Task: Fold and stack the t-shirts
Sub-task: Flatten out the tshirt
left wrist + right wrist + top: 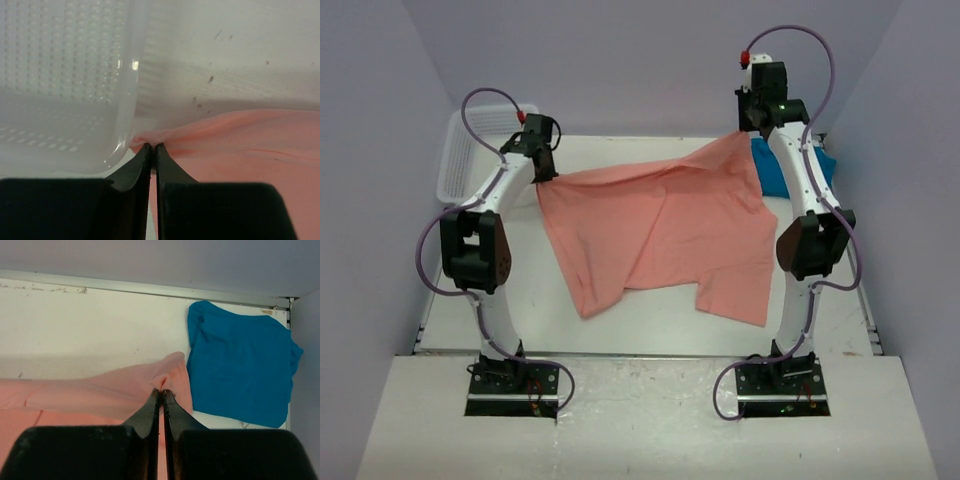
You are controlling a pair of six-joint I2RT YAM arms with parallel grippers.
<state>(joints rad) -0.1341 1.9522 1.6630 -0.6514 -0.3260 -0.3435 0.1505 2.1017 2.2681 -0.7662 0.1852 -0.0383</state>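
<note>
The salmon-pink t-shirt (660,225) is held up, stretched between the two tools, its far edge raised above the counter (650,325) and the rest sloping down toward the arm bases. The left tool (153,146) is pinched fully closed on one corner of the pink cloth, with a small bunch of fabric gathered at its tips. The white mesh basket (65,75) sits just left of and beyond those tips. The right tool (161,391) is closed just as tight, nipping a fold at the shirt's other end. The teal-blue t-shirt (240,365) lies flat on the counter just right of the right tool's tips; whether the pink edge touches it cannot be told.
</note>
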